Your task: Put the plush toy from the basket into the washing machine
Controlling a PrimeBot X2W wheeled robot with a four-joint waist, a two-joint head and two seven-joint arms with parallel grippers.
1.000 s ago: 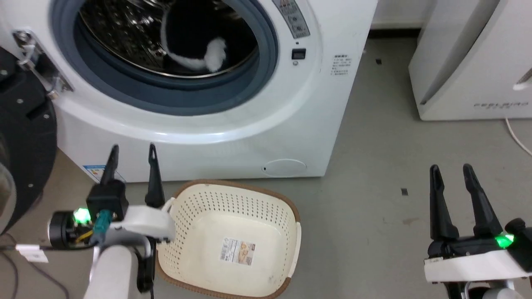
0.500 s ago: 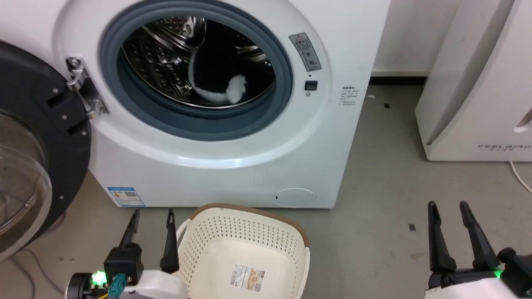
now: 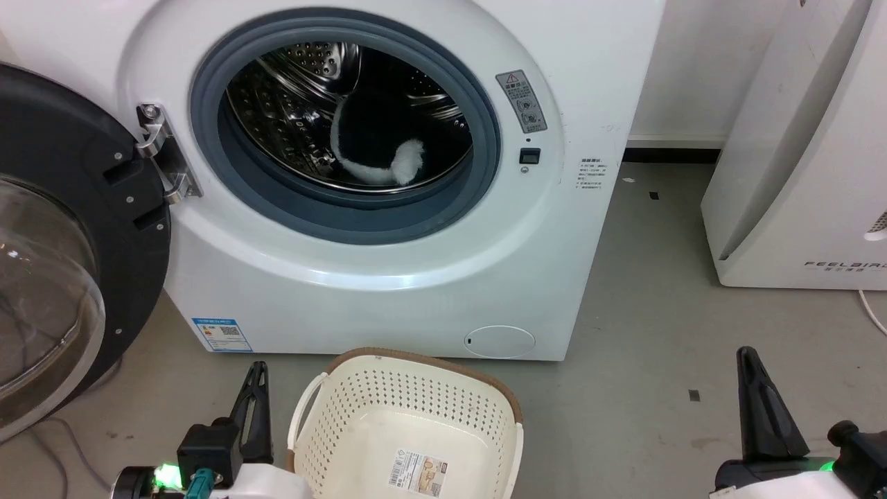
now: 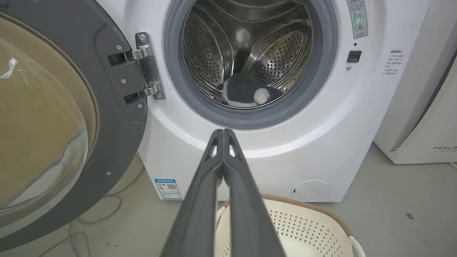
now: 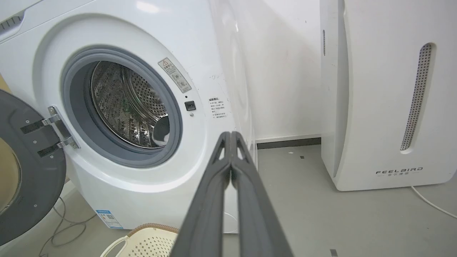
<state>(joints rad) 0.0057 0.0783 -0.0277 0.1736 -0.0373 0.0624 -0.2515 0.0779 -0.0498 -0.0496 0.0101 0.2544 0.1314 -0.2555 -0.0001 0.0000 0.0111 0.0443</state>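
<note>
Parking the arms well means, we judge, holding both clear of the basket (image 3: pixel 388 355) rim and the open door (image 3: pixel 69 173), with no reach back toward the drum (image 3: pixel 291 118). The toy (image 3: pixel 378 149) lies inside the washer (image 3: pixel 388 291), low in the drum near its mouth; the basket is empty. Our left gripper (image 3: pixel 258 371) sits low, just left of the basket, fingers pressed together on nothing, pointing at the washer. Our right gripper (image 3: pixel 746 357) sits well to the right over bare floor (image 3: pixel 644 312), likewise closed and empty.

Laundry room; washing machine (image 3: pixel 388 277), basket (image 3: pixel 429 357) on grey floor (image 3: pixel 644 333) (appliance (image 3: pixel 797 173) alongside)
</note>
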